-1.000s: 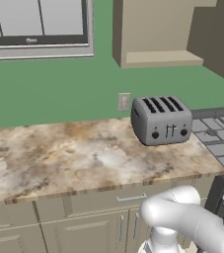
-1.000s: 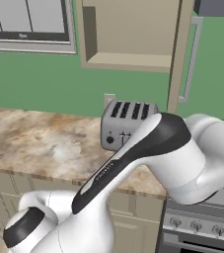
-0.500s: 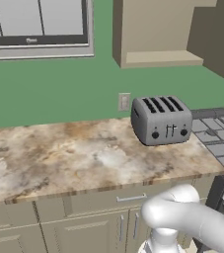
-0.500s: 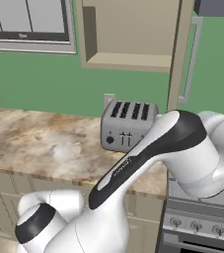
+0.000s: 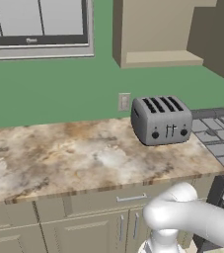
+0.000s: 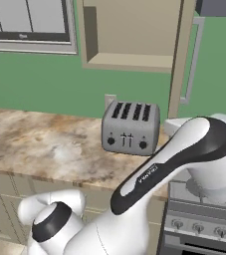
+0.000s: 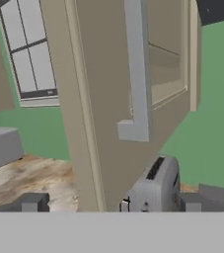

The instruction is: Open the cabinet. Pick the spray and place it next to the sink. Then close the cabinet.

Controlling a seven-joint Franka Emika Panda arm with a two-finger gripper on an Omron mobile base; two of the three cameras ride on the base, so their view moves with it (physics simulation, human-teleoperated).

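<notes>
The beige cabinet hangs on the green wall with its door swung out, edge-on, and the silver bar handle on the far side. Its plain tan inside faces the room. In the hand view the door fills the middle close ahead, with the handle running down it. My gripper is open, its dark fingertips set wide apart below the door, with nothing between them. The spray and the sink are out of view.
A silver four-slot toaster stands on the brown marbled counter below the cabinet. A stove adjoins the counter on the right. A window sits at upper left. My white arm crosses the foreground.
My arm's upper link has swung to the right in the right base view. The cabinet, the toaster and the rest of the scene have stayed put.
</notes>
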